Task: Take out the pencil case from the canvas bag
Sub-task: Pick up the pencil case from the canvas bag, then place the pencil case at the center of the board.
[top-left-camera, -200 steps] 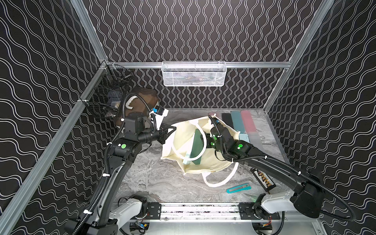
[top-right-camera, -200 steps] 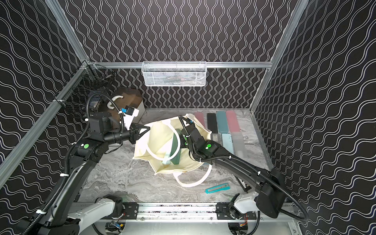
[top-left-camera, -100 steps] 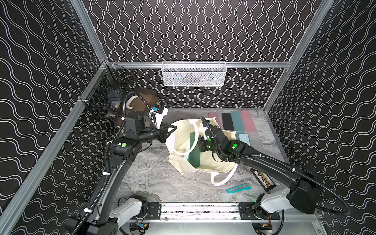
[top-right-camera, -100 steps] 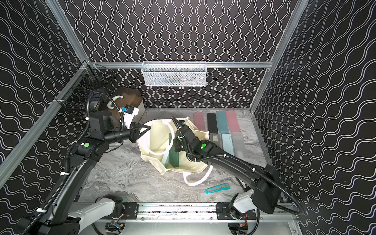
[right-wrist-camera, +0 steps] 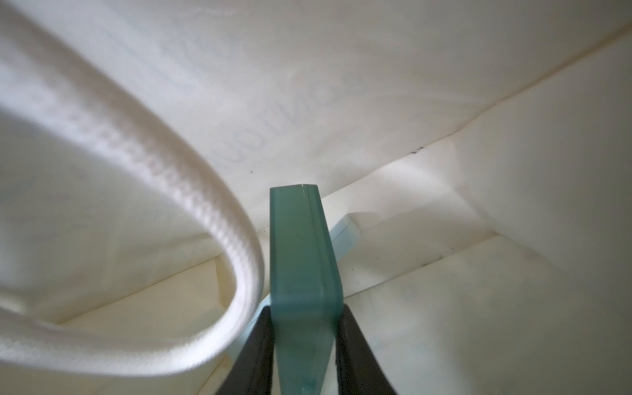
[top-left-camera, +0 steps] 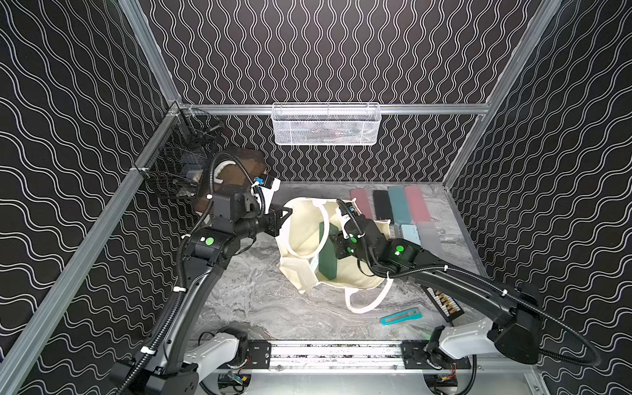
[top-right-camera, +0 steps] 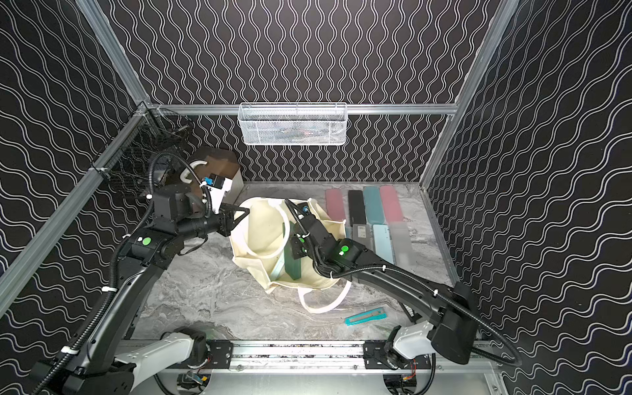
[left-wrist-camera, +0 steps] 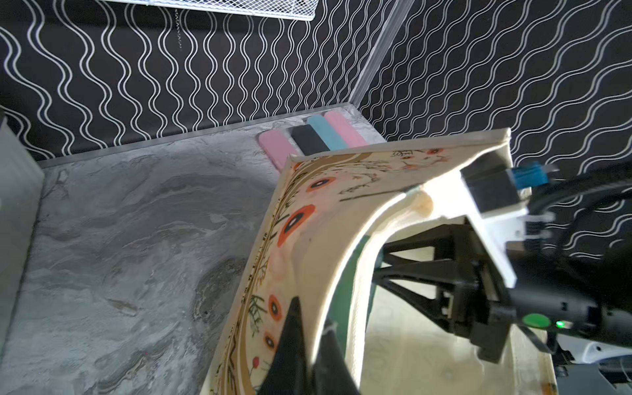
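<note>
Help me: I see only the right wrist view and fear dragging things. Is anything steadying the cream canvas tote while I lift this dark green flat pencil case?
Observer: The left gripper has its jaws shut on the rim of the cream canvas tote, on its floral-printed side.
Operator: Where are other cases laid out?
Observer: Rows of flat pink, black and teal cases lie on the grey marbled tabletop beside the tote.
Operator: Clutter nearer the base?
Observer: A teal utility knife lies there, apart from the tote.
</note>
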Tool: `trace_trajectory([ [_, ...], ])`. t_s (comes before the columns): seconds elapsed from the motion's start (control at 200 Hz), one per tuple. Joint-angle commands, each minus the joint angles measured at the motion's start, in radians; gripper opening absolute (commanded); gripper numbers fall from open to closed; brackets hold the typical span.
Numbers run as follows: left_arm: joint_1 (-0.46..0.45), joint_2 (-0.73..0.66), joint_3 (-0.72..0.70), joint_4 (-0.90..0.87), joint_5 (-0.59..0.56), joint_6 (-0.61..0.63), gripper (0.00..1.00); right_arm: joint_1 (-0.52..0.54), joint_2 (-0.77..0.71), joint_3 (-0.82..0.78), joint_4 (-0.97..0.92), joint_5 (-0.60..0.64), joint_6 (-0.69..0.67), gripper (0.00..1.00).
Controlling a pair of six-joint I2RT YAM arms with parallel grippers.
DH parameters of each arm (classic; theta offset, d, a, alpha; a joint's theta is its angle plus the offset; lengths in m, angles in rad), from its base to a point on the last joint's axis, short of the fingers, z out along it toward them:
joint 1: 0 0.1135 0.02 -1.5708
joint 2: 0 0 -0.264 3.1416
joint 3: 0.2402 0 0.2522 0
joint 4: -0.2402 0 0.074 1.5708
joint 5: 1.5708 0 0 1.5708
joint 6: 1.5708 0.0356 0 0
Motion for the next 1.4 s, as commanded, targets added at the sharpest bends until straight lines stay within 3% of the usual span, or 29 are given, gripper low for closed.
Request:
trace_trajectory([
  [0.0,0.001,0.008,0.015,0.016,-0.088,0.041,0.00,0.000,-0.053,-0.004,-0.048,0.046,0.025,0.15],
  [0.52,0.001,0.055,0.050,-0.037,-0.105,0.078,0.00,0.000,-0.214,0.082,-0.068,0.057,0.025,0.17],
  [0.781,0.000,0.068,0.073,-0.101,-0.222,0.116,0.00,-0.007,-0.254,0.171,-0.115,0.126,0.024,0.17],
  [1.046,-0.001,0.067,0.076,-0.117,-0.267,0.121,0.00,-0.013,-0.295,0.257,-0.136,0.165,0.000,0.17],
  [1.396,0.001,0.059,0.090,-0.130,-0.456,0.109,0.00,-0.018,-0.356,0.291,-0.187,0.309,-0.073,0.17],
])
